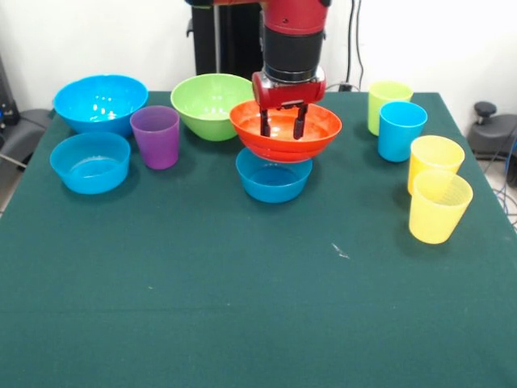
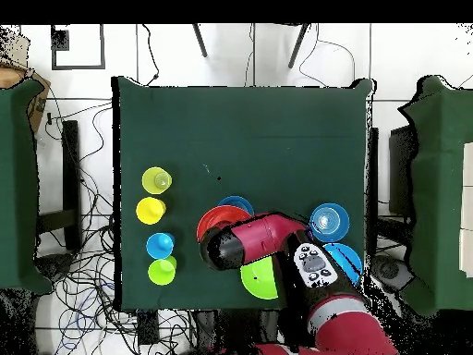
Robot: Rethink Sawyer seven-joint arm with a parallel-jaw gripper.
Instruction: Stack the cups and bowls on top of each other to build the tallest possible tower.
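Counted on the green table [image 1: 242, 307]: five cups and five bowls, all upright and empty.

Nearest, at the right edge: two yellow cups [image 1: 439, 207], one just behind the other and touching or almost so. Behind them, a blue cup [image 1: 401, 130] with a lime green cup [image 1: 386, 100] just beyond it, overlapping in the front view.

Mid-table: a small blue bowl [image 1: 274, 177] carrying the wide orange bowl [image 1: 285, 129], nested slightly tilted on its rim; only a two-piece tower so far. To the left, a second small blue bowl [image 1: 90, 162], and just beside it the purple cup [image 1: 156, 136], standing on the cloth apart from the stack.

Farther back: the lime green bowl [image 1: 212, 103] behind the orange one, and the large blue bowl [image 1: 100, 103] at the far left.

Above the orange bowl, the gripper [image 1: 282, 122], its two dark fingers [image 1: 300, 123] dipping inside the bowl, widely parted, seemingly gripping nothing, though contact with the bowl's floor is hard to judge. In the overhead view, the arm hides most of the stack.
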